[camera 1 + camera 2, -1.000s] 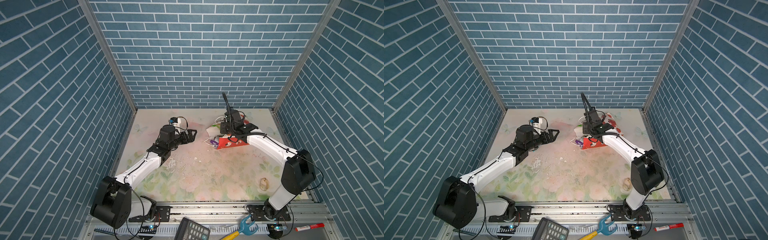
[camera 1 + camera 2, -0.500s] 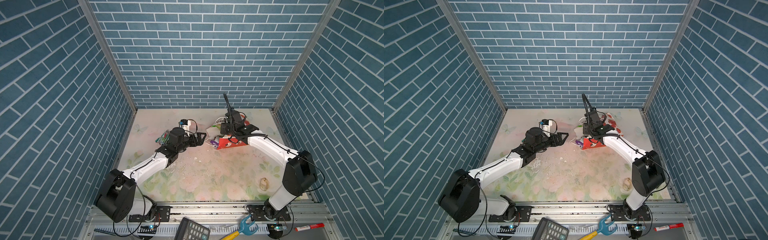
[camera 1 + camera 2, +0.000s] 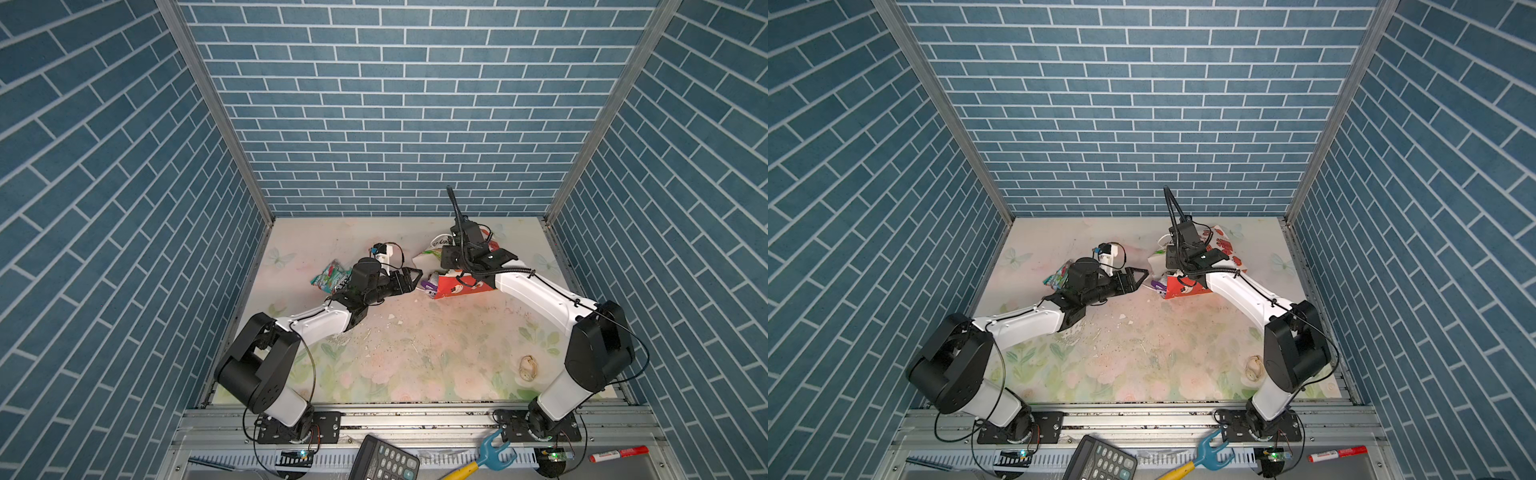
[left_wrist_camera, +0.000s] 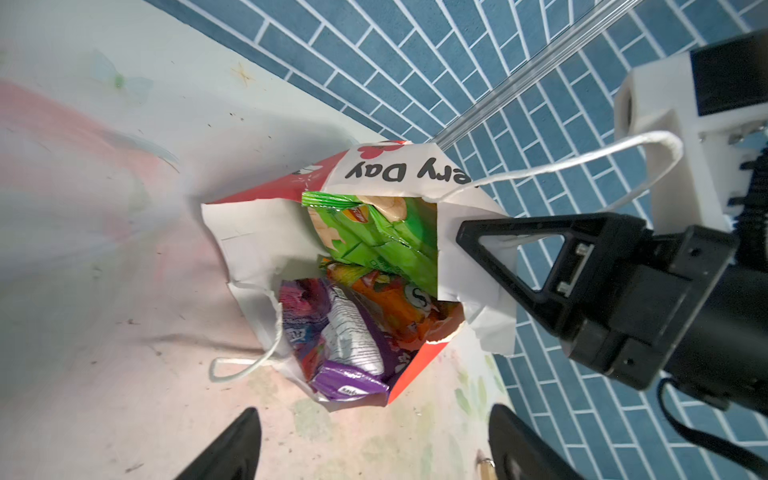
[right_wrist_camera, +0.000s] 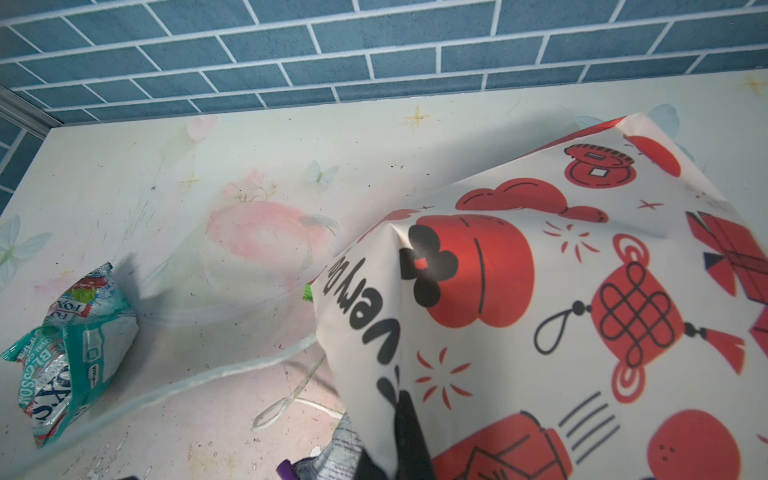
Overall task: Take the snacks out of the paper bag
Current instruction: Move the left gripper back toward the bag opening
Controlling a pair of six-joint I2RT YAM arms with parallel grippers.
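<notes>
Snacks are mostly lodged inside the bag, which is laid on its side with its mouth turned toward the left pincer. A green packet, an orange packet and a purple packet are seen within, the purple one nearest that pincer's tips. The left pincer is spread apart and empty, just short of the mouth. The bag's upper rim is clamped by the right pincer. Only a teal packet is found outside, on the table behind the left pincer. The task is judged barely begun: at least three packets are left.
</notes>
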